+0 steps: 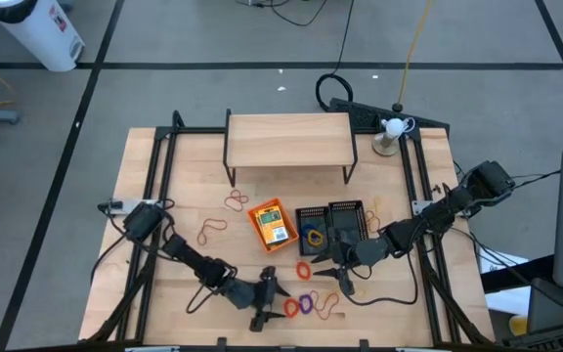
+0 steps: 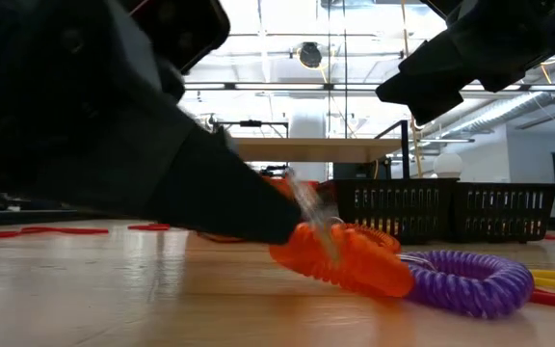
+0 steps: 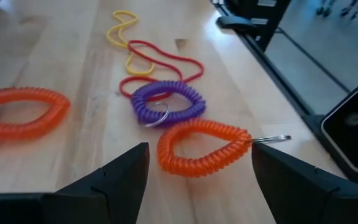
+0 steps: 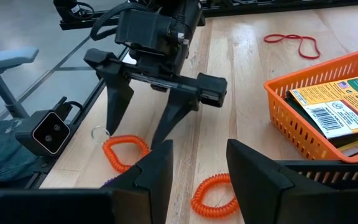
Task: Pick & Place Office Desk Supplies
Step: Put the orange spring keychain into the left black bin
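Orange coil loop [image 3: 204,147] sits dead centre between the left gripper's [image 1: 267,298] wide-spread fingers, at lower centre of the overhead frame, its long axis running across the gap and the key ring poking toward one finger. Left arm is clearly nearer; the right gripper [image 1: 332,274] hovers part-open and empty beside the black mesh trays [image 1: 330,225].

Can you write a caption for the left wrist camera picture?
Open left gripper straddles an orange coil loop, with a purple coil loop just beyond it.
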{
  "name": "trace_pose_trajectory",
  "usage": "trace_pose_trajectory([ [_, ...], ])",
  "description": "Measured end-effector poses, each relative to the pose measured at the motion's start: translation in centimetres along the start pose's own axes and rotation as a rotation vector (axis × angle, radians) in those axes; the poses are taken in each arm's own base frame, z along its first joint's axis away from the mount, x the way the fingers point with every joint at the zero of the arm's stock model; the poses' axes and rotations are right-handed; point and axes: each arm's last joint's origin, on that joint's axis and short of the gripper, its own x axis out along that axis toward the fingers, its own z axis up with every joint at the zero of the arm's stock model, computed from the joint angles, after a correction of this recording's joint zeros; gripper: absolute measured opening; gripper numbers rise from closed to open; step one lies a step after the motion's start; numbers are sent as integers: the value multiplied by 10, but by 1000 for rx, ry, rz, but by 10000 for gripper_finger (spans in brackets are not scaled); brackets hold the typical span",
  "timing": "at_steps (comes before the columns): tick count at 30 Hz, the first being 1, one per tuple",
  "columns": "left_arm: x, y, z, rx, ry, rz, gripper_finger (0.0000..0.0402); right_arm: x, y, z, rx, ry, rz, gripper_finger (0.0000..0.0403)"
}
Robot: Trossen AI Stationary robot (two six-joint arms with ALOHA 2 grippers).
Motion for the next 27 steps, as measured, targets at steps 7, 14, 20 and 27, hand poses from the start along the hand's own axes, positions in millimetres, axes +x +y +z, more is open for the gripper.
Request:
trace_pose_trajectory([
  [7,2,-1,5,-3,-5,-34,282,0,0,0,0,0,0,139],
  [14,2,0,4,-9,3,-28,282,0,0,0,0,0,0,139],
  [20,2,1,-3,-48,85,-49,282,0,0,0,0,0,0,139],
  [27,4,12,0,-166,114,-43,282,0,0,0,4,0,0,139],
])
